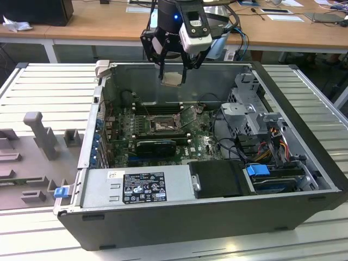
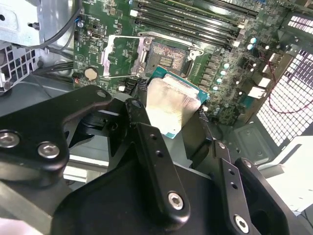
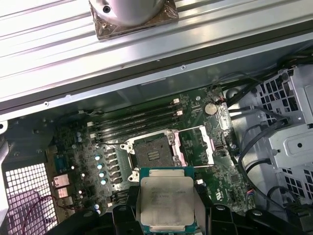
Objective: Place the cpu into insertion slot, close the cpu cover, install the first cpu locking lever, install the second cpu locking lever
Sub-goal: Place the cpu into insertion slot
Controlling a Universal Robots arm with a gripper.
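- Step in hand, as far as I can tell, is the first one: getting the cpu [image 3: 166,200] into the insertion slot [image 3: 152,154]. The end effector [image 1: 173,80] is clenched on the cpu. Its two fingers [image 2: 146,142] pinch opposite edges, with the metal top facing the wrist cameras.
- Where the chip is: in the exterior view it hangs well above the green motherboard [image 1: 201,144], inside the open computer case [image 1: 190,223]. It touches nothing but the fingers. The case sits on a slatted metal bench [image 1: 43,76].
- The slot is bare, with its dark centre exposed. The cpu cover [image 3: 196,145] is flipped open and lies just beside the slot, so nothing looks to be blocking the way down.
- Doing it well, imo:
  - Keep the chip flat and square to the shiny metal frame. In the first wrist view its edges run roughly parallel to the frame, so that part looks fine.
  - Centre it over the slot, since it sits off to one side of it in both wrist views.
  - Come straight down and let it settle with no pushing. Those contacts look delicate, and a tilted, corner-first landing is what I'd worry about.
- Counts:
  - One cpu, one insertion slot, one cpu cover, and one end effector with two fingers.
  - Long black memory slots [image 3: 137,120] next to the socket: I make it four, but don't quote me.
  - One round coin cell [image 3: 211,108].
  - Two blue clips [image 1: 61,191] in the exterior view.
  - The locking levers are too thin for me to count.
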